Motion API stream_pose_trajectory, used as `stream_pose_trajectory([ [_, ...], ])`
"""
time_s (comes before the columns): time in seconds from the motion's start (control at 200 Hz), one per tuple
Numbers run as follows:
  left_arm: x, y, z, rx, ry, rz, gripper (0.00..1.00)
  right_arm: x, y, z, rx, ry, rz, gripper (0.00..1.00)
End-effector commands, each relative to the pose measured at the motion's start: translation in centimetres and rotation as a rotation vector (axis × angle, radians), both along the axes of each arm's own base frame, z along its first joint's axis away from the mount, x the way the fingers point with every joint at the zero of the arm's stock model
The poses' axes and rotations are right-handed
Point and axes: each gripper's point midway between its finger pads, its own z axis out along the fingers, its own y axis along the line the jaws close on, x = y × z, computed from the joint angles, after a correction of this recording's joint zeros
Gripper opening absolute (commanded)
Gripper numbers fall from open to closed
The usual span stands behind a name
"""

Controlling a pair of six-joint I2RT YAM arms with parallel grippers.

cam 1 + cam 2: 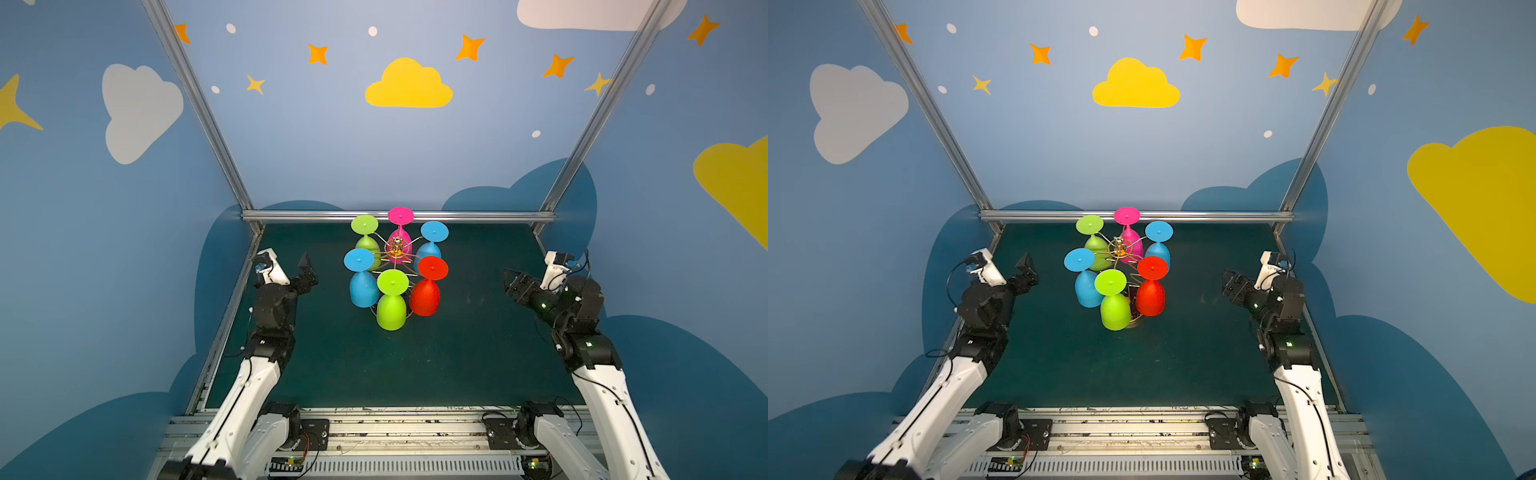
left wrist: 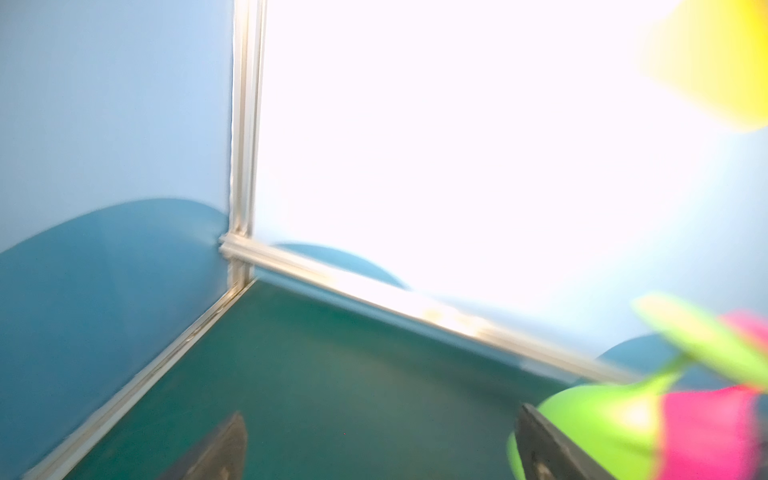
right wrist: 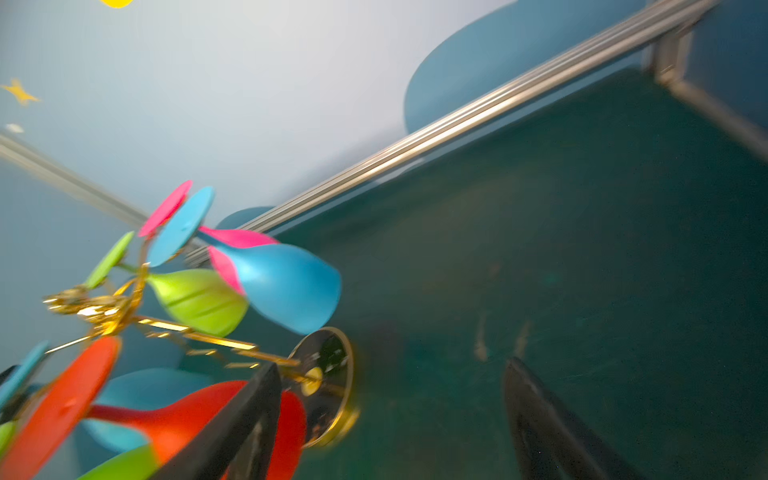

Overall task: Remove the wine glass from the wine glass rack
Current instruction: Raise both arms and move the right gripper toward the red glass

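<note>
Left gripper (image 2: 382,453) and right gripper (image 3: 390,374) both gape open, empty, at the sides of the mat (image 1: 457,353). Further back, mid-mat, the wine glass rack (image 1: 397,247) is packed. Yanking the red wine glass (image 1: 424,297) sideways could knock the green wine glass (image 1: 391,309) or tip the rack, I reckon.

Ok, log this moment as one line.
wine glass rack: six glasses hung | left gripper: open, empty | right gripper: open, empty

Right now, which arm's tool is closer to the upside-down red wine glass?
Right. The right tool is off to the right of the red wine glass; the left tool is farther, on the other side of the gold wire rack.
</note>
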Motion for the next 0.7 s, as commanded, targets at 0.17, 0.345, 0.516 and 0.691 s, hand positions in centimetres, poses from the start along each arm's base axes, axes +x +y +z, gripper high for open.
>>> stream_pose_trajectory([
  [0.17,-5.1,-1.7,0.6,-0.127,-0.013,-0.144,1.00,-3.5,7.3,4.5,0.300,0.069,0.405,0.66],
  [0.345,-6.2,-2.5,1.2,-0.120,-0.021,-0.197,1.00,-4.1,9.7,5.4,0.328,0.095,0.481,0.62],
  [0.516,-6.2,-3.0,1.5,-0.111,-0.014,-0.231,1.00,-3.8,11.7,5.7,0.358,0.114,0.521,0.58],
  [0.691,-6.1,-3.0,1.0,-0.116,0.004,-0.228,1.00,-3.2,13.3,5.5,0.372,0.138,0.555,0.56],
])
